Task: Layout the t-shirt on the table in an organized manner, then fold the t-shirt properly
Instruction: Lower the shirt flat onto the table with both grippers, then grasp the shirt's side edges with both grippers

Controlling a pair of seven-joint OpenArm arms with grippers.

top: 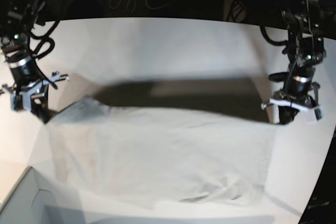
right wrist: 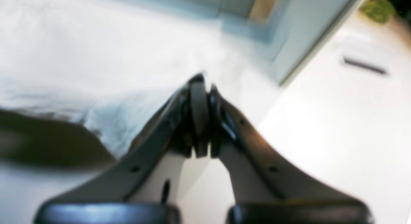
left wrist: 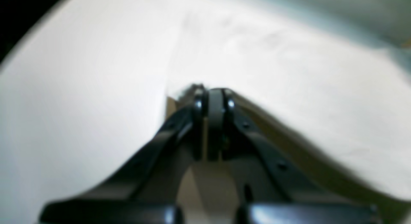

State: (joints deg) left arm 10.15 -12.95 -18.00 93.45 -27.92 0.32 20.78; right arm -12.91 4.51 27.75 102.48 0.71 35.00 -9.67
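Nearest the base camera, the corner of a pale grey box [top: 23, 198] sits at lower left. Beyond it, the t-shirt [top: 157, 156] hangs stretched between both arms above the table [top: 157, 40], its lower edge draping onto the surface and a dark shadow behind it. The left gripper [left wrist: 213, 98] has its jaws closed, pinching the t-shirt's edge [left wrist: 289, 89]. The right gripper [right wrist: 202, 85] is likewise clamped on the fabric [right wrist: 96, 57]. Farthest back, dark cables run past the table's curved edge.
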